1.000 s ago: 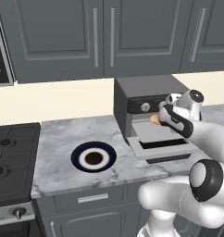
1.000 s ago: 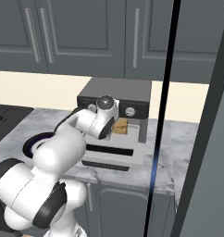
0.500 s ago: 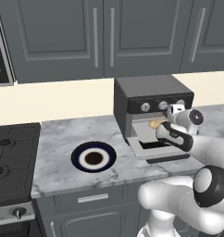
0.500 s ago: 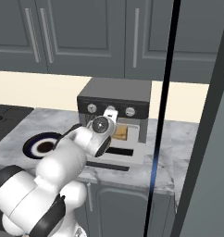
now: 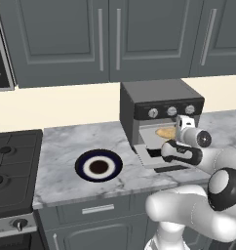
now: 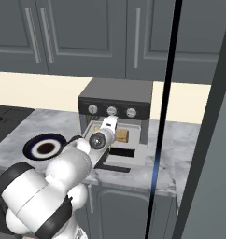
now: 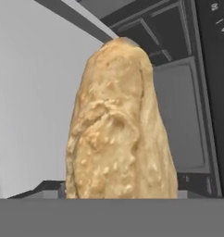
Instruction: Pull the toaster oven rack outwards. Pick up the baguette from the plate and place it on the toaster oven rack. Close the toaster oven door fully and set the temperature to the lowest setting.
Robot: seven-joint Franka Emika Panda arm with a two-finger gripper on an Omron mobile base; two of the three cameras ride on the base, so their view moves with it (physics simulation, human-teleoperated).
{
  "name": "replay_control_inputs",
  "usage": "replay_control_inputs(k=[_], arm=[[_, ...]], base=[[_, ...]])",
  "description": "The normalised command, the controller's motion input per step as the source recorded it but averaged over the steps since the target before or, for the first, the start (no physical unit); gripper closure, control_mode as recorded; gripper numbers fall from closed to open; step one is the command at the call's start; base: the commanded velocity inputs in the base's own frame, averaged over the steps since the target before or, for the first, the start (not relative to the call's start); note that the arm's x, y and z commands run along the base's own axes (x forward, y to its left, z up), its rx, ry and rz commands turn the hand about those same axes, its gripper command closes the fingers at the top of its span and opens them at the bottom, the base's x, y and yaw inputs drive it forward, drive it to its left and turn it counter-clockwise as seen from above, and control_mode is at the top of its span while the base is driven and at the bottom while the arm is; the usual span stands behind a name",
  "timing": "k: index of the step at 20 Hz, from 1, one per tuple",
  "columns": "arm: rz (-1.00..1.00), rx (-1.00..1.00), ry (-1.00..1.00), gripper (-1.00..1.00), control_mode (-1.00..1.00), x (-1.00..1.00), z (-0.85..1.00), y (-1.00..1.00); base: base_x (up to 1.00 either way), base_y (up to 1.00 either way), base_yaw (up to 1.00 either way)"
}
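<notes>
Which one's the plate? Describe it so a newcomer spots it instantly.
Start at the marble counter, between the black stove on the left and the toaster oven on the right. The plate lies flat near the front edge, nothing on it. It is the one round thing there: dark navy, with a white ring and a dark brown centre.

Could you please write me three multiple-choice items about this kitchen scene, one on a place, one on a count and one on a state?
1. Where is the tan-golden baguette?
A. on the round navy plate
B. in the gripper at the dark grey toaster oven
C. on the black stove

2. How many round silver knobs are on the oven's control strip?
A. two
B. three
C. five

3. How is the silver-framed toaster oven door?
A. folded down open
B. fully shut
C. missing

Key: 1 B, the bread is in the gripper at the toaster oven while the plate is bare; 2 B, three knobs in a row; 3 A, the flap lies flat in front.
</notes>
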Motion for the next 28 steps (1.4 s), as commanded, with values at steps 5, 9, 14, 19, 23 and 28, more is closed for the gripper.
replay_control_inputs(k=[5, 9, 14, 19, 23, 28], arm=[[0.0, 0.0, -0.1, 1.0, -1.0, 0.0, -0.03, -0.06], [0.0, 0.01, -0.12, -1.0, -1.0, -0.01, 0.0, -0.1], [0.0, 0.05, -0.16, -1.0, -1.0, -0.05, 0.07, -0.21], [0.0, 0.05, -0.13, -1.0, -1.0, 0.0, 0.17, -0.13], [0.04, 0.01, -0.02, -1.0, -1.0, 0.0, 0.15, -0.01], [0.07, 0.0, 0.01, -1.0, -1.0, 0.0, 0.16, 0.0]], base=[[0.0, 0.0, 0.0], [0.0, 0.0, 0.0], [0.0, 0.0, 0.0], [0.0, 0.0, 0.0], [0.0, 0.0, 0.0], [0.0, 0.0, 0.0]])
